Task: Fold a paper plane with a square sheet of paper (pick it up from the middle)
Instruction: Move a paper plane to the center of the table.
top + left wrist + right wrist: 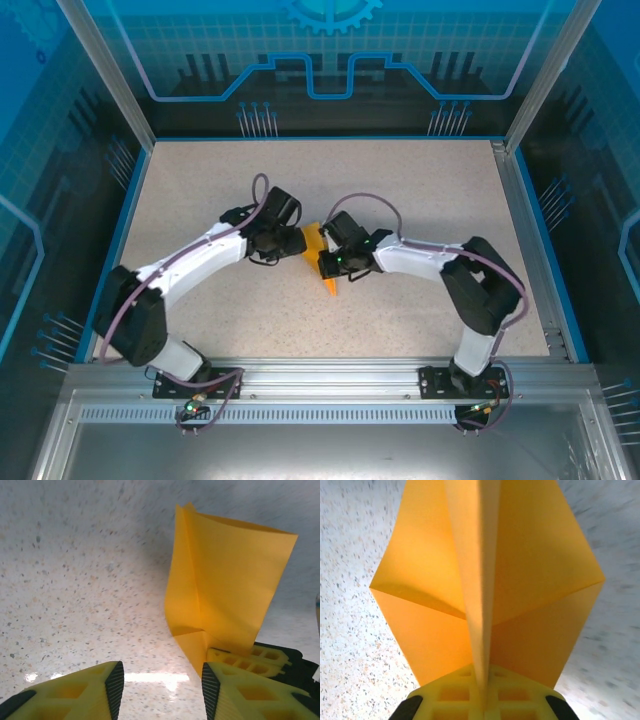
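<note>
Paper plane (530,570) (part-folded) at mid-tabletop (200,200), long axis running far edge to near edge, clamped on centre crease by closed right gripper (482,695); left gripper (161,680) parted, empty, paper just beside its right finger.

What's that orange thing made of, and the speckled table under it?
The orange sheet looks like thin matte paper: crisp creases, thin edges. The table seems a speckled stone-look laminate or composite, fairly glossy given the bright reflection.

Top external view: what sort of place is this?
Probably an enclosed robot test cell, not a home: speckled tabletop, aluminium frame posts, blue circuit-print wall panels.
</note>
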### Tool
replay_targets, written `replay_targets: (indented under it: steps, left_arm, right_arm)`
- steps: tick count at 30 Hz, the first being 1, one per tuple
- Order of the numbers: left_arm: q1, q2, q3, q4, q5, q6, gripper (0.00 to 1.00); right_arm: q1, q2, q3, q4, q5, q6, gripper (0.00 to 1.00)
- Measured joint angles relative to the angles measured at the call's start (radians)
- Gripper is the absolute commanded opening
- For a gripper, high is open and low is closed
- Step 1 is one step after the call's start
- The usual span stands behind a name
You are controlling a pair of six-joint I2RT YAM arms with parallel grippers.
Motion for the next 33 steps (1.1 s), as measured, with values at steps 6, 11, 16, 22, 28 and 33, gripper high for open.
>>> replay_targets:
  steps: [6,11,16,22,28,33]
  left_arm:
    - [0.006,-0.112,-0.043,0.032,-0.054,-0.02,0.49]
    - [0.017,-0.127,-0.087,0.032,-0.096,-0.047,0.5]
    - [0.02,-0.147,-0.107,0.031,-0.116,-0.054,0.5]
    - [0.026,-0.154,-0.112,0.031,-0.121,-0.054,0.5]
    - [0.026,-0.154,-0.112,0.032,-0.121,-0.054,0.5]
    - [0.026,-0.154,-0.112,0.032,-0.121,-0.054,0.5]
  right_arm:
    - [-0.064,-0.087,0.002,-0.084,0.126,0.005,0.04]
    - [-0.077,-0.001,0.05,-0.17,0.159,0.03,0.04]
    - [-0.076,0.068,0.076,-0.208,0.175,0.071,0.04]
    - [-0.071,0.122,0.084,-0.211,0.177,0.105,0.07]
    - [-0.063,0.15,0.102,-0.21,0.184,0.125,0.16]
    - [-0.058,0.151,0.104,-0.207,0.185,0.135,0.25]
